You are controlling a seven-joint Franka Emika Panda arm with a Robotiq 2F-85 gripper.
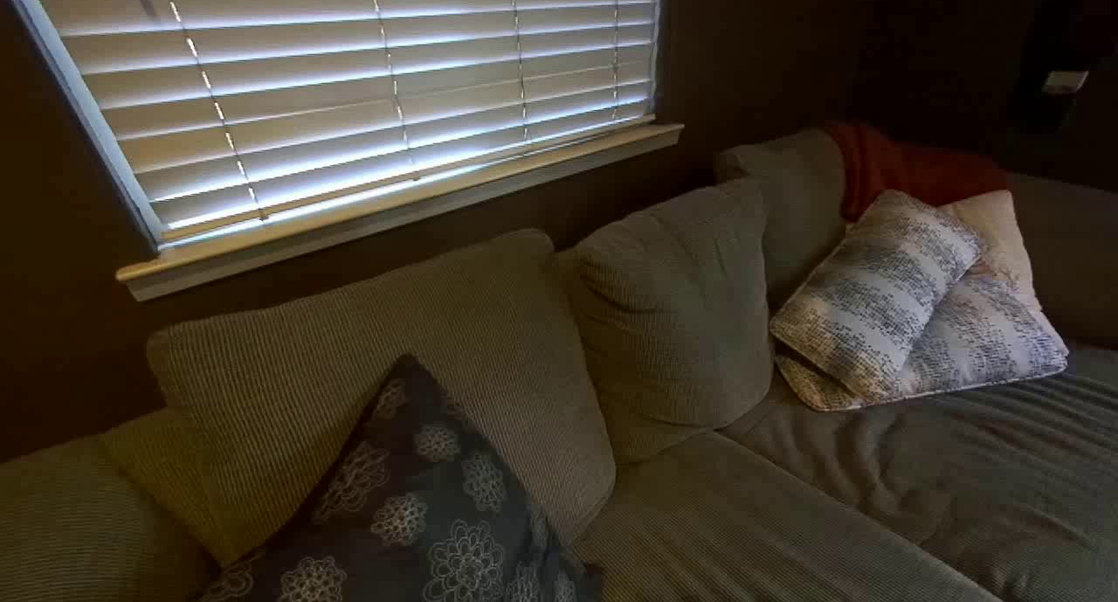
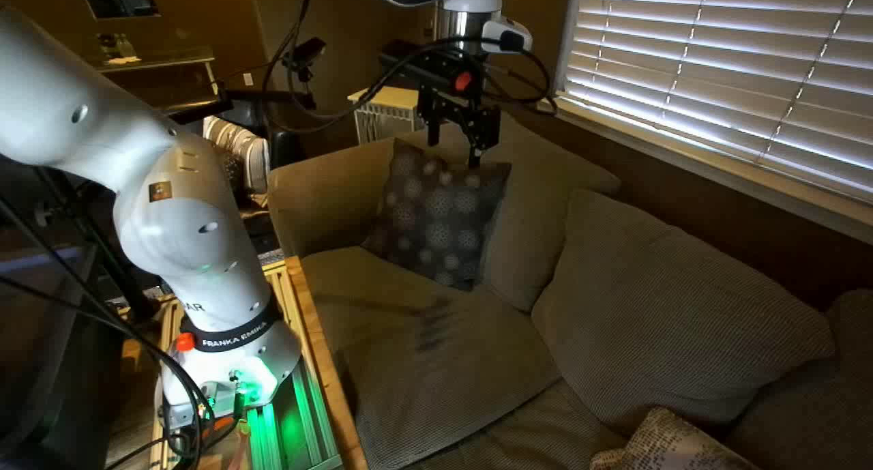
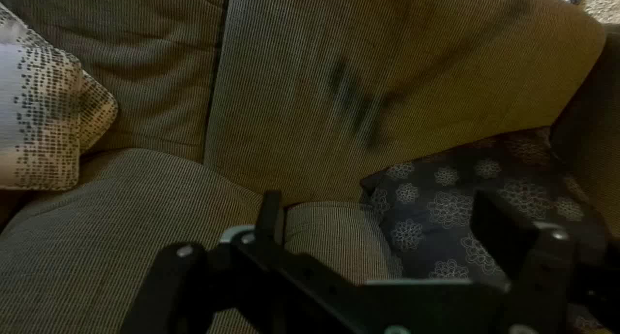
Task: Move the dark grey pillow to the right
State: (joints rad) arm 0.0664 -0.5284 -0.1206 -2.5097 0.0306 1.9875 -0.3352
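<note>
Two jaws stand spread well apart, the dark grey pillow (image 2: 438, 214) leaning below them.

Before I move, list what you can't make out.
Dark grey pillow: lower part cut by the bottom edge in an exterior view; partly behind the claw in the wrist view.
Speckled pillow: cut by bottom edge in an exterior view.
Distant items: too small to name in an exterior view.

Arm (image 2: 184, 214) bent, gripper (image 2: 454, 151) downward, fingers (image 3: 503, 232) apart
</note>
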